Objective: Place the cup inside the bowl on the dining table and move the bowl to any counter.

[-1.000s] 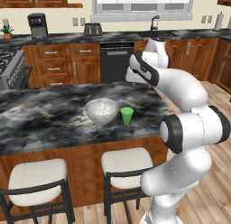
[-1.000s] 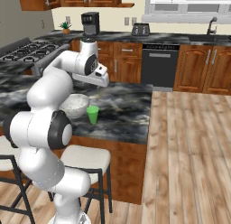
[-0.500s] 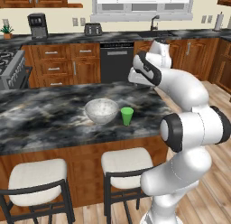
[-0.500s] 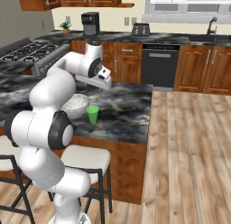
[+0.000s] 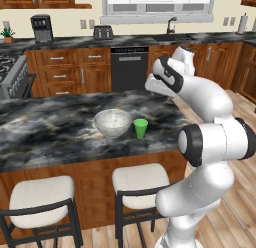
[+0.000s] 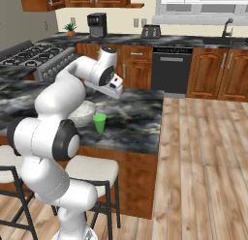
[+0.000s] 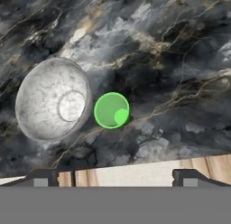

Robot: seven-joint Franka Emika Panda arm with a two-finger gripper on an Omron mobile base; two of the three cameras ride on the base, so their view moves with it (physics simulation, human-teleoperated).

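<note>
Hand view, cup (image 7: 112, 110) beside bowl (image 7: 52, 104), below open end effector (image 7: 113, 177)

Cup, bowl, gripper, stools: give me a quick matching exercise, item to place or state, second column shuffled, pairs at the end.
Column one:
1. cup
2. bowl
3. gripper
4. stools

Column two:
A. open, above the dining table, holding nothing
B. green, upright beside the bowl
C. tucked at the table's near side
D. pale speckled, empty

Pairs: 1-B, 2-D, 3-A, 4-C
</note>
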